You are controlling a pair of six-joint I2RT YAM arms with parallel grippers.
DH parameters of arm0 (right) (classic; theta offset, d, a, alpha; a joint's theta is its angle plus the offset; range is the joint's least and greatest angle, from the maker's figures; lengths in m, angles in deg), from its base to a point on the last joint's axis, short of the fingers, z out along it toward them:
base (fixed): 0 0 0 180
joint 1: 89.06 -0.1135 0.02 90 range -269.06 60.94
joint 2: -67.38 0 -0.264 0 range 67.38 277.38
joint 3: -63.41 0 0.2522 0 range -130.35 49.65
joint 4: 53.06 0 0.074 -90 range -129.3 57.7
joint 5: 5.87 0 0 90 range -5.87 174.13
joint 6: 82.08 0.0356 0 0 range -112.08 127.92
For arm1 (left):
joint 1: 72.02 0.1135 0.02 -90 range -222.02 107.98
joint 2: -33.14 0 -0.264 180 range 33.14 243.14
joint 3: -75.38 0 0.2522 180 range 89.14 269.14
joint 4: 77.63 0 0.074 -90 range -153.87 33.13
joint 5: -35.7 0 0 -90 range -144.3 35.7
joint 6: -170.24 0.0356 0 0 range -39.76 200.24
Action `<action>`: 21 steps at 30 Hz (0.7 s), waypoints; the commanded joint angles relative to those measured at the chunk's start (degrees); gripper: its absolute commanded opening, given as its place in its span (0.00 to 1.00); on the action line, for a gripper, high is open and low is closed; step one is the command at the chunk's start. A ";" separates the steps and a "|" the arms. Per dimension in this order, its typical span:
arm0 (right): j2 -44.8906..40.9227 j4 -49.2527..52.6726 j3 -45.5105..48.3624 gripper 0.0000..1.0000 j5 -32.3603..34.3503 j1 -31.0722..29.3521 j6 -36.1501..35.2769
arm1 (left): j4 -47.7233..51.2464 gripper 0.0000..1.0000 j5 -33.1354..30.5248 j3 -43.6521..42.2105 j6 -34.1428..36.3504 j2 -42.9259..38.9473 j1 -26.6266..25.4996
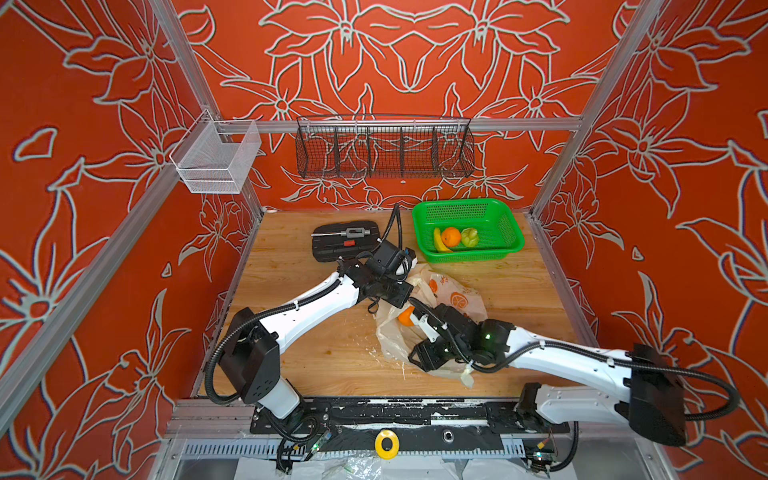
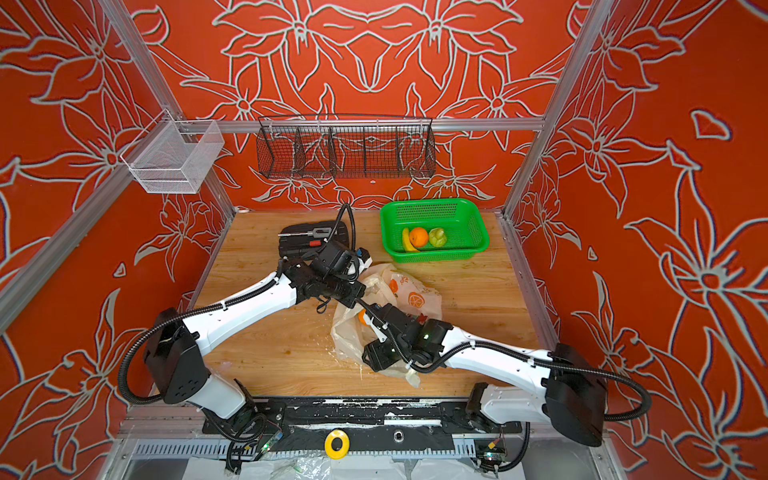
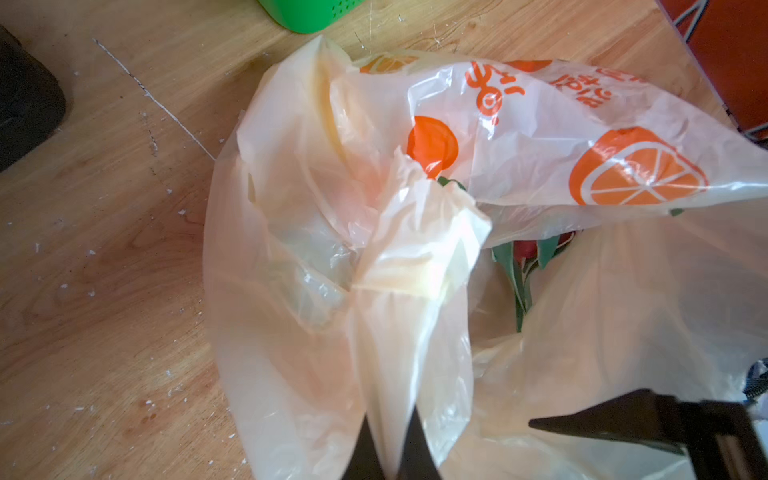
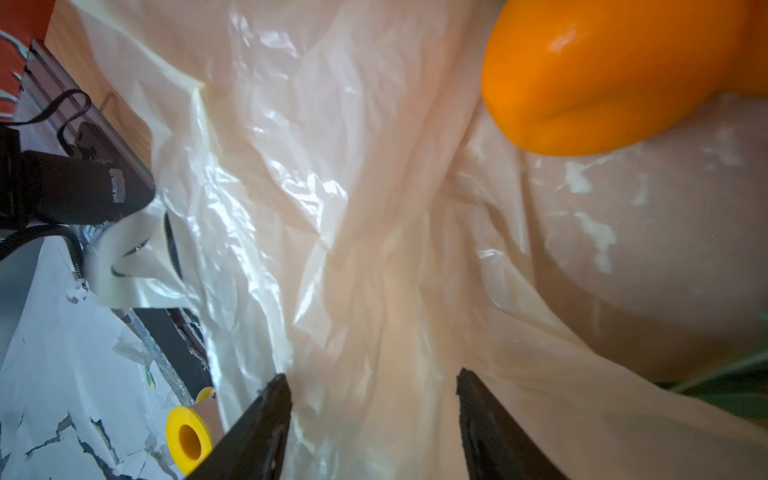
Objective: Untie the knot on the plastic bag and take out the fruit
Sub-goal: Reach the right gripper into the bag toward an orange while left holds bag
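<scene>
Bimanual tabletop scene, positions given from the green basket. The plastic bag lies crumpled on the wooden table just in front of the basket, on the robot's side, its mouth gaping. The left gripper is pinched tight on a bunched handle strip of the bag. The right gripper stands with its jaws moderately apart, bag film between them; contact cannot be told. An orange fruit sits in the bag's mouth at the bag's left side, about midway along it, and a red, green-leaved fruit shows deeper inside. In the basket rest a banana, an orange and a green fruit. A black tool case lies left of the basket.
</scene>
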 commanded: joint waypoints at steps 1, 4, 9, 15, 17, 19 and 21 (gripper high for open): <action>2.78 -6.21 1.04 0.64 -2.16 -1.86 2.42 | -0.99 0.00 -0.07 -0.73 -1.43 -2.89 0.92; 6.47 -9.17 1.12 0.64 -3.45 -3.53 3.65 | -1.95 0.00 -0.48 -1.62 -2.35 -4.30 1.52; 8.34 -9.96 -0.60 0.66 -4.06 -4.59 4.42 | -3.05 0.00 0.43 -2.65 -3.34 -5.60 2.80; 3.27 -5.28 -3.55 0.79 5.07 -4.33 6.16 | -2.61 0.00 3.05 -1.91 -3.59 -4.72 3.27; 1.47 -4.87 -4.47 0.83 6.74 -4.23 6.72 | -2.53 0.00 3.23 -1.88 -3.61 -4.58 3.25; -0.49 -5.28 -4.73 0.87 8.77 -4.06 7.93 | -2.62 0.00 3.46 -1.86 -3.52 -4.69 3.27; -2.75 -5.39 -4.29 0.92 12.62 -3.84 9.68 | -2.62 0.00 3.63 -1.99 -3.33 -4.77 3.27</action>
